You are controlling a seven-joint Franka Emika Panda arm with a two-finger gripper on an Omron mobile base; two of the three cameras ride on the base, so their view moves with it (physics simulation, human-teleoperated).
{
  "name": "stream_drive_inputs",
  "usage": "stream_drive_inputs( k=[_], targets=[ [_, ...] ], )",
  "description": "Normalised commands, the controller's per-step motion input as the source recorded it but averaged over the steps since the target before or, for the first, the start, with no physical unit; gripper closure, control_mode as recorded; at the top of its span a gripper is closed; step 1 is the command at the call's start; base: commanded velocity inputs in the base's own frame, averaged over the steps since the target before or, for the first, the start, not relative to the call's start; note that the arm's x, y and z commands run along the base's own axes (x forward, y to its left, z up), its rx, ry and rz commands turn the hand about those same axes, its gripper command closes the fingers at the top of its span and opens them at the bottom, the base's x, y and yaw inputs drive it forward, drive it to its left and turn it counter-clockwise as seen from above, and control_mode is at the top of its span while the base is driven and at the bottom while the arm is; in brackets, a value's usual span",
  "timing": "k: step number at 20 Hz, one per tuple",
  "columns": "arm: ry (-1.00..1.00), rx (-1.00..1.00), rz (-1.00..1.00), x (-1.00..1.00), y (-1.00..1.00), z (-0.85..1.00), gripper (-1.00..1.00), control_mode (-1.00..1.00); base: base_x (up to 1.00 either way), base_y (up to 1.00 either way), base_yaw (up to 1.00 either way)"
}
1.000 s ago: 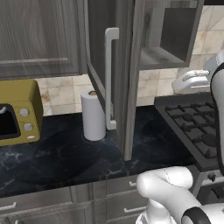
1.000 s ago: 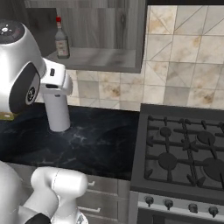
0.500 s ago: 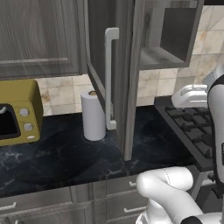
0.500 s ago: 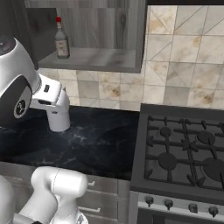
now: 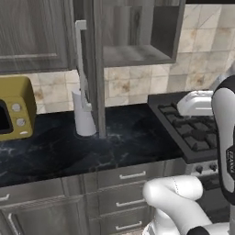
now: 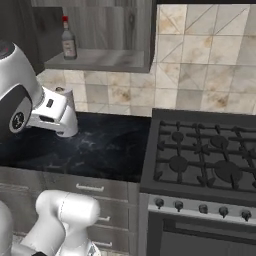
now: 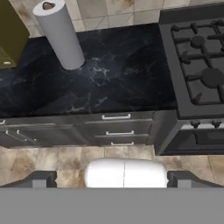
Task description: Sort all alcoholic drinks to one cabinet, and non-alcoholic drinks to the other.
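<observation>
Left base view: the open cabinet (image 5: 137, 50) hangs above the black counter (image 5: 92, 147), with a paper roll (image 5: 82, 117) by its door and a yellow microwave (image 5: 16, 108) far left.

Right base view: the clear-grey bottle (image 6: 68, 41) stands upright on the cabinet shelf, left of the stove (image 6: 210, 160).

Hand view: the gripper (image 7: 113, 178) is spread wide and empty, high above the counter.

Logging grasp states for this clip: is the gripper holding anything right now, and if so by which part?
Nothing is held. In the hand view the gripper stands wide open, nothing between its tips, looking down at the counter. The red-capped bottle stands alone on the cabinet shelf.
</observation>
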Motion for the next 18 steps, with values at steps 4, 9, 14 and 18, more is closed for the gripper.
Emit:
stream_drive_inputs(
  k=[4,9,14,18],
  targets=[
    [0.00,0.00,0.00,0.00,0.00,0.00,-1.00,1.00,-1.00,-0.89,-0.10],
    [0.00,0.00,0.00,0.00,0.00,0.00,-1.00,1.00,-0.84,-1.00,-0.10],
    [0.00,0.00,0.00,0.00,0.00,0.00,-1.00,1.00,-0.08,-1.00,-0.01],
    [0.00,0.00,0.00,0.00,0.00,0.00,-1.00,1.00,0.00,-1.00,0.00]
  ],
)
